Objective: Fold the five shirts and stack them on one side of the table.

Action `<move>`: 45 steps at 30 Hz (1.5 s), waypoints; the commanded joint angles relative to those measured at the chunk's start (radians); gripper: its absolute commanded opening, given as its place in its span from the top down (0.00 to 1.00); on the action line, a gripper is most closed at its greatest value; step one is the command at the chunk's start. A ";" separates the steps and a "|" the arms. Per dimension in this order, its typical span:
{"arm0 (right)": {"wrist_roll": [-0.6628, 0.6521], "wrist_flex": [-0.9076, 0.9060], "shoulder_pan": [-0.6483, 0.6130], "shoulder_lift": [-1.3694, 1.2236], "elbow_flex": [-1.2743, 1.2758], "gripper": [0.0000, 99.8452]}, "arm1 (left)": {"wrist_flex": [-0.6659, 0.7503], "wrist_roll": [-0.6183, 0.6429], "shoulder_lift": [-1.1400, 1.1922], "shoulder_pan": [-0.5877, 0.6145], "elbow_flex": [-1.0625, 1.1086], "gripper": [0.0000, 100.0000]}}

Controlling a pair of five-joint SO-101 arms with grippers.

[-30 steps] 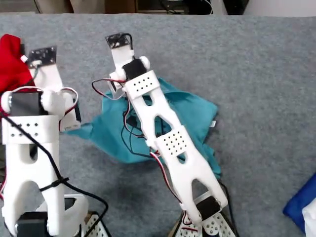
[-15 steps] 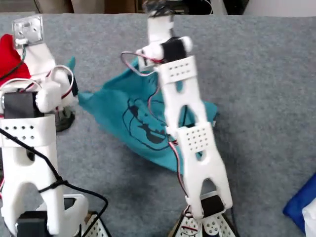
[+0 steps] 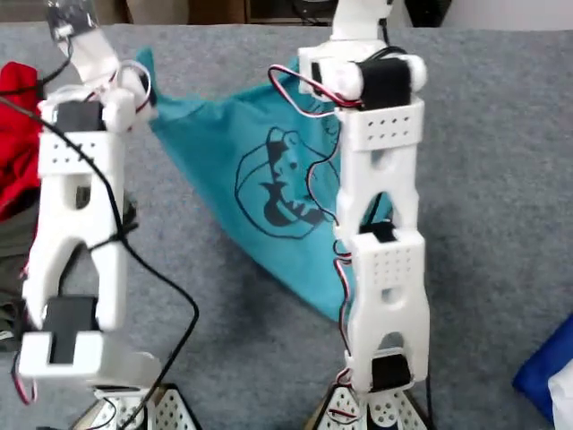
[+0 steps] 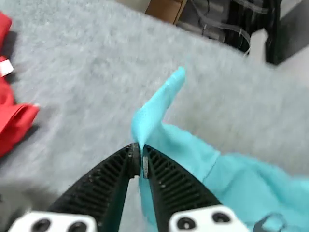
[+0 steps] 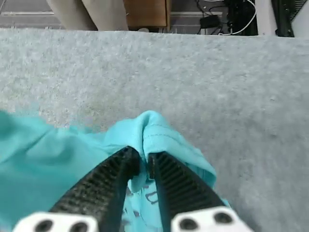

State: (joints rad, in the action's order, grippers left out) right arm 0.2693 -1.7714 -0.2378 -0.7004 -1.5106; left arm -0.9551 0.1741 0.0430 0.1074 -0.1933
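Note:
A teal shirt [image 3: 260,170] with a dark print hangs stretched between the two arms, lifted off the grey table [image 3: 501,179]. My left gripper [image 4: 139,159] is shut on one corner of the teal shirt [image 4: 159,104], at the far left in the high view. My right gripper [image 5: 143,162] is shut on another bunched edge of the teal shirt [image 5: 154,128], near the table's far edge. The shirt's lower part droops toward the table between the arms, partly behind the right arm [image 3: 380,206].
A red shirt [image 3: 16,134] lies crumpled at the left edge, also visible as red cloth [image 4: 12,116] in the left wrist view. Blue and white cloth [image 3: 551,372] sits at the near right corner. Cables run along both arms.
Both arms have risen and swung toward the far edge, lifting the teal shirt off the table and spreading it out between them.

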 commanded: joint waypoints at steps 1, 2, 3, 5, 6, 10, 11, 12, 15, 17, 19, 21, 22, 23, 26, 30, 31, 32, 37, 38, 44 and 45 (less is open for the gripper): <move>-0.008 -0.017 -0.030 0.197 0.205 0.98 | 0.028 0.097 0.102 -0.009 -0.222 0.98; -0.009 -0.017 -0.047 0.248 0.286 0.98 | 0.028 0.124 0.143 -0.011 -0.270 0.98; -0.011 -0.015 -0.071 0.303 0.366 0.98 | 0.028 0.144 0.185 -0.018 -0.319 0.98; -0.043 -0.015 -0.127 0.415 0.524 0.98 | 0.020 0.169 0.266 -0.031 -0.410 0.98; -0.066 -0.014 -0.156 0.467 0.601 0.98 | 0.018 0.175 0.295 -0.037 -0.443 0.98; -0.155 -0.011 -0.275 0.648 0.846 0.98 | -0.040 0.180 0.375 -0.094 -0.591 0.98; -0.170 -0.011 -0.306 0.684 0.894 0.98 | -0.063 0.180 0.384 -0.104 -0.628 0.98; -0.180 -0.011 -0.332 0.719 0.932 0.98 | -0.081 0.180 0.392 -0.117 -0.660 0.98; -0.180 -0.009 -0.397 0.794 1.010 0.98 | -0.118 0.180 0.418 -0.135 -0.729 0.98; -0.180 -0.009 -0.423 0.812 1.032 0.98 | -0.141 0.181 0.432 -0.150 -0.760 0.98; -0.181 -0.009 -0.437 0.816 1.036 0.98 | -0.169 0.181 0.438 -0.160 -0.779 0.98; -0.181 -0.009 -0.447 0.819 1.030 0.97 | -0.193 0.178 0.440 -0.161 -0.790 0.98; -0.180 -0.009 -0.456 0.823 1.029 0.97 | -0.199 0.176 0.440 -0.164 -0.790 0.97; -0.175 -0.009 -0.466 0.825 1.026 0.97 | -0.206 0.175 0.438 -0.170 -0.789 0.94; -0.173 -0.012 -0.473 0.825 1.004 0.89 | -0.242 0.180 0.429 -0.175 -0.789 0.83; -0.180 -0.012 -0.463 0.825 0.997 0.78 | -0.264 0.181 0.429 -0.170 -0.790 0.76; -0.180 -0.012 -0.450 0.826 0.993 0.76 | -0.264 0.181 0.429 -0.170 -0.790 0.76; -0.180 -0.012 -0.441 0.832 0.987 0.75 | -0.265 0.181 0.429 -0.167 -0.790 0.76; -0.181 -0.002 -0.328 0.872 0.958 0.75 | -0.376 0.181 0.415 -0.110 -0.842 0.76; -0.181 0.021 -0.303 0.871 0.961 0.75 | -0.419 0.181 0.414 -0.098 -0.862 0.76; -0.181 0.103 -0.157 0.800 0.952 0.75 | -0.701 0.173 0.415 -0.086 -0.944 0.76; -0.181 0.123 -0.133 0.783 0.952 0.75 | -0.749 0.173 0.417 -0.094 -0.944 0.76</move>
State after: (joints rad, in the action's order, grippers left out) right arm 0.1005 -1.7008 -0.4434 0.1066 -0.5163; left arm -1.5781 0.3445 0.4956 0.0184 -1.0787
